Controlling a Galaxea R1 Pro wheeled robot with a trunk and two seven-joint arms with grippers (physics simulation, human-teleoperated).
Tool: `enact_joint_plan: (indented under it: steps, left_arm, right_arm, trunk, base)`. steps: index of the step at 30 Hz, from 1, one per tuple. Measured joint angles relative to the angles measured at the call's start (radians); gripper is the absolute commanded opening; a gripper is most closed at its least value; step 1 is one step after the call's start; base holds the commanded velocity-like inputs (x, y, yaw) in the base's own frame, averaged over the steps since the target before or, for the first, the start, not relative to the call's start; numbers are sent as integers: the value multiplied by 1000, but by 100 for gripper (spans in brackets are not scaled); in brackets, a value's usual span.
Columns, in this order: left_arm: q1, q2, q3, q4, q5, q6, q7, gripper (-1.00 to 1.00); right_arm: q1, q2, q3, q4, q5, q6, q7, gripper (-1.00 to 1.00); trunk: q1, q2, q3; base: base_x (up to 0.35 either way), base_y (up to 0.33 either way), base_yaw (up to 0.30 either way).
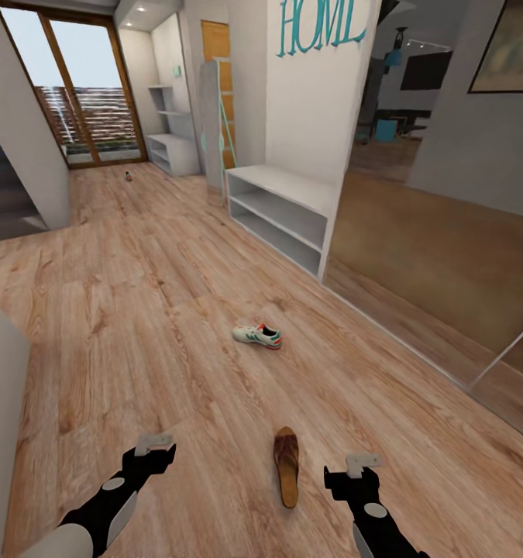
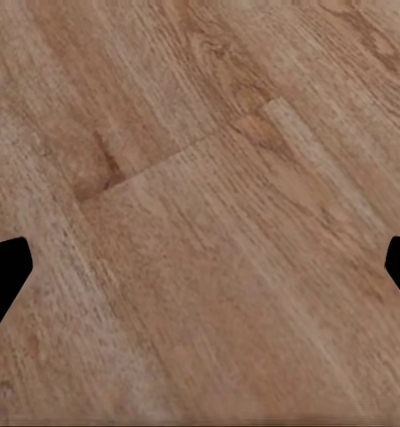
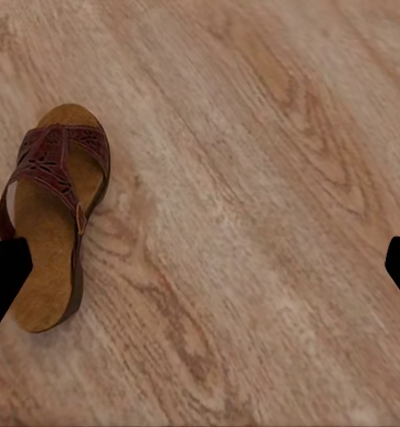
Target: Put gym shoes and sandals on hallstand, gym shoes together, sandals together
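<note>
While both black arms are held low over the warm light-brown wood-plank corridor floor (image 1: 137, 294), the left gripper (image 1: 154, 443) is seen at the left of the head view, its arm angled in from the lower left. Its fingers (image 2: 4, 276) are spread wide apart above bare planks, with nothing between them. Between the two grippers, nearer the right one, a dark brown leather open sandal with a tan insole (image 1: 287, 465) lies flat on the floor. Farther ahead, a small white sneaker with green stripes and an orange-red heel (image 1: 258, 335) rests on the planks, well apart from both grippers. The right gripper (image 1: 364, 462) is likewise held empty with fingers (image 3: 6, 280) parted; in the right wrist view the sandal (image 3: 53, 227) lies partly behind one fingertip, showing in the left side of the gap.
</note>
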Motion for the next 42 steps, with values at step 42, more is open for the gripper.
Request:
enact_joint_plan:
  steps: [42]
  left_arm:
    - [3,-8,0,0,1,-10,1,100]
  right_arm:
    - [0,6,9,4,1,0,0,100]
  trunk:
    - [0,0,-2]
  base:
    - [0,39,6]
